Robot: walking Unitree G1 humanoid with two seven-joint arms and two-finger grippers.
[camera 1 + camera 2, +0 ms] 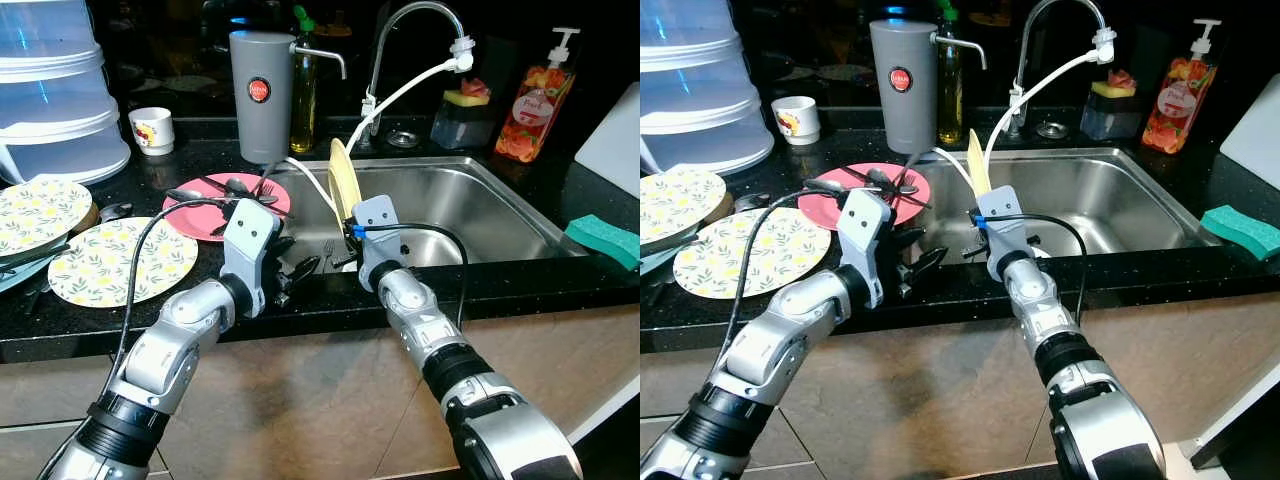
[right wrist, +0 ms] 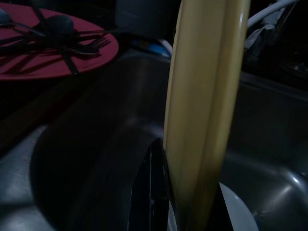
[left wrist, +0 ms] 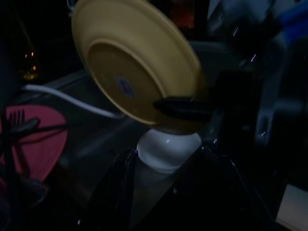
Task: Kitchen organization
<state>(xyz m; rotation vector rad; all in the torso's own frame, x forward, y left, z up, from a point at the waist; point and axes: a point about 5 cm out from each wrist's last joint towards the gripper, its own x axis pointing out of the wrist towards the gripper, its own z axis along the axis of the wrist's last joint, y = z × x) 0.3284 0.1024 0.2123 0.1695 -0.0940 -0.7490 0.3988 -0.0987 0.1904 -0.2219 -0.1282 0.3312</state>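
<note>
A yellow plate (image 1: pixel 343 180) stands on edge over the left part of the steel sink (image 1: pixel 500 200). My right gripper (image 1: pixel 349 233) is shut on its lower rim; one black finger (image 2: pixel 154 192) lies against the plate's face (image 2: pixel 207 96). Below the plate, in the basin, sits a white bowl (image 3: pixel 166 149). My left gripper (image 1: pixel 296 270) hovers at the sink's front left corner, open and holding nothing, pointed at the plate's underside (image 3: pixel 130 72). A pink plate (image 1: pixel 215 205) loaded with dark forks and spoons lies on the counter left of the sink.
Two floral plates (image 1: pixel 120 260) (image 1: pixel 35 210) lie at the left. Behind stand stacked clear containers (image 1: pixel 50 100), a small cup (image 1: pixel 152 130), a grey jug (image 1: pixel 262 95), the tap (image 1: pixel 420 15) with a white hose, and a soap bottle (image 1: pixel 535 100). A green sponge (image 1: pixel 605 240) rests at the right.
</note>
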